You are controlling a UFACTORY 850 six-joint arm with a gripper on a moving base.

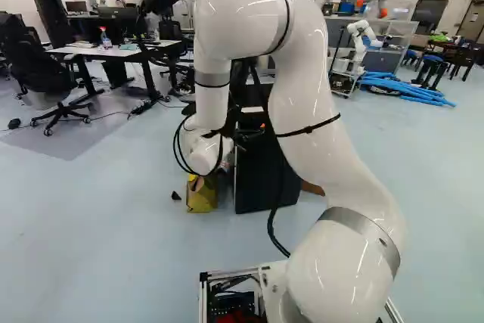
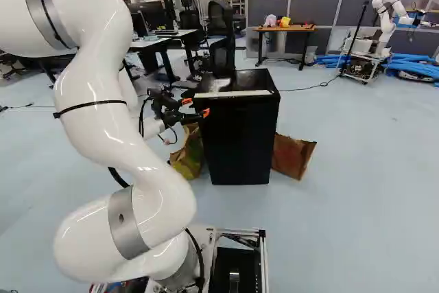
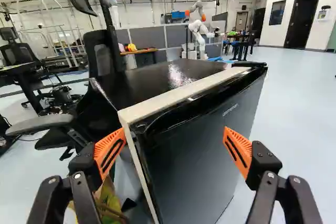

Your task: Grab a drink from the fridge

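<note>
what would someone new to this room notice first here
Probably the big white arm, which rises from the foot of both base views and fills much of each. Next, likely the black fridge, standing on the floor ahead with a paper bag on either side. In the wrist view, the gripper's orange pads stand wide apart before the fridge's door.
</note>
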